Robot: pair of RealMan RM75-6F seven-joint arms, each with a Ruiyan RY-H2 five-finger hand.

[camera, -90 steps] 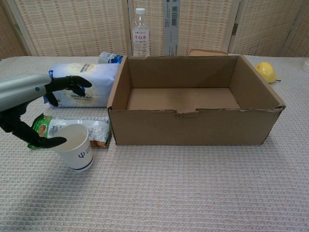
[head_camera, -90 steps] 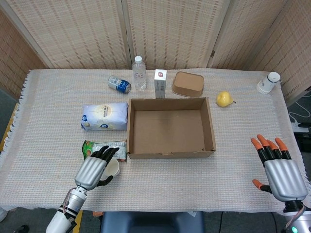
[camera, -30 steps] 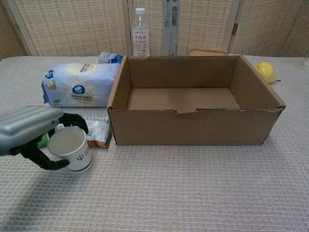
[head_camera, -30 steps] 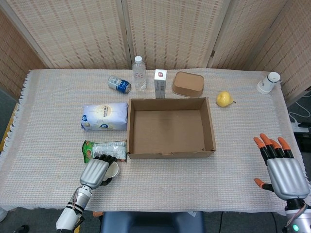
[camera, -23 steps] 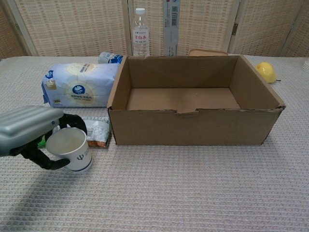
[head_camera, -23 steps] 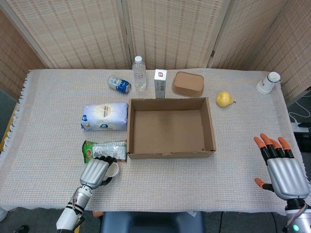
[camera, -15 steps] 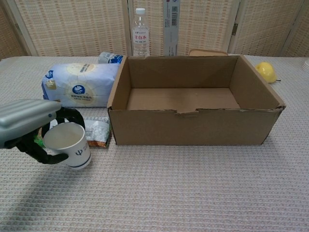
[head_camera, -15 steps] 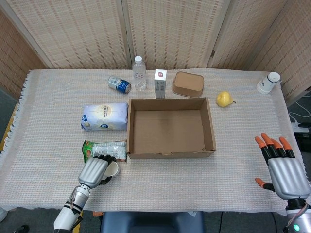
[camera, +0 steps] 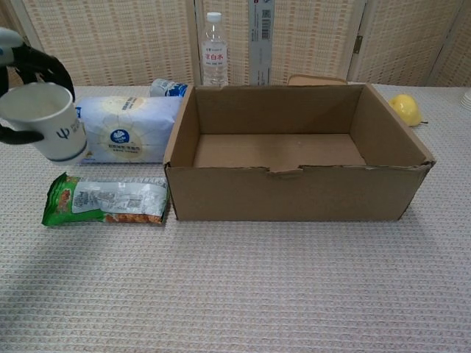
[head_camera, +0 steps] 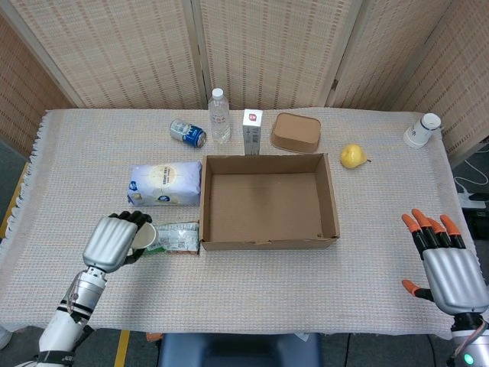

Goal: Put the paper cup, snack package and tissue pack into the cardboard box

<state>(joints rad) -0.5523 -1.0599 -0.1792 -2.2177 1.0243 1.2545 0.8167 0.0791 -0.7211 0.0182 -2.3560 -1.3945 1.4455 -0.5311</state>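
White paper cup (camera: 45, 121), dark logo, upright, lifted off worktop (head_camera: 76, 168). Left hand (head_camera: 114, 240) wraps fingers around it. Right hand (head_camera: 445, 267) empty, fingers spread.

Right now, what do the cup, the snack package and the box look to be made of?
Paper cup, held by the left hand: matte white paper by its look, with a dark printed logo. Snack package: glossy plastic film, likely foil-lined; it shows crinkles and silvery glare. Cardboard box: plain brown cardboard, dull finish, raw cut edges.
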